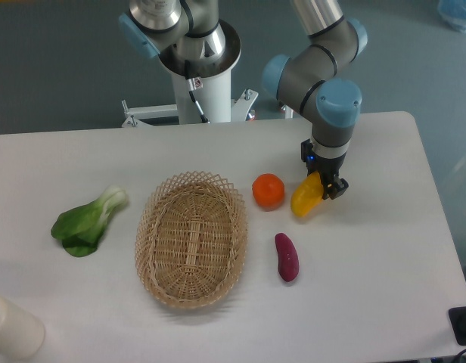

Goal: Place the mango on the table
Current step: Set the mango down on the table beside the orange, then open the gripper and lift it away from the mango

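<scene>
The mango (pixel 305 197) is a yellow-orange elongated fruit, tilted, at the right of the round orange (pixel 268 190). My gripper (pixel 324 181) is shut on the mango's upper end and holds it at or just above the white table (pixel 369 257); whether its lower end touches the table I cannot tell. The fingertips are partly hidden behind the fruit.
A woven wicker basket (pixel 192 238) lies at the centre. A dark purple-red sweet potato (pixel 287 257) lies below the orange. A green bok choy (pixel 88 222) lies at the left. A cream cylinder (pixel 13 329) stands at the front left corner. The robot base (pixel 199 68) is at the back.
</scene>
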{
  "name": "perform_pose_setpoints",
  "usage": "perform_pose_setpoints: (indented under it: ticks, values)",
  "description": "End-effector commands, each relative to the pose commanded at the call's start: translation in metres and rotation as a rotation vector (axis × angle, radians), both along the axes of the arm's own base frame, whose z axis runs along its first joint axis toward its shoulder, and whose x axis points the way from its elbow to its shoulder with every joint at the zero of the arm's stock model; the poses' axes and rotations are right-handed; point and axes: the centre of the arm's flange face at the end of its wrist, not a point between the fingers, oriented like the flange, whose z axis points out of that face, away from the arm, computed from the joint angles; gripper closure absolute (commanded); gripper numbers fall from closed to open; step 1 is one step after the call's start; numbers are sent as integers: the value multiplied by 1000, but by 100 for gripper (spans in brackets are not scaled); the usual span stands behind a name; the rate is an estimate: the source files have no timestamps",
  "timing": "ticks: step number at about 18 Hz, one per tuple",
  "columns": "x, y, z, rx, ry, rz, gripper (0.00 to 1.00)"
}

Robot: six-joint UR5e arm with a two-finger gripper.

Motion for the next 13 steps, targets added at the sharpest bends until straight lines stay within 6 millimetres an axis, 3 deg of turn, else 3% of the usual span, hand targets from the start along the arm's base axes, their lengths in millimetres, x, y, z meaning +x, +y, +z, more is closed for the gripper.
perform_pose_setpoints:
  ticks: [7, 13]
  values:
    - [-4, 0, 6, 5, 11, 8, 0]
    - [-38, 17, 52, 37, 81, 4, 0]
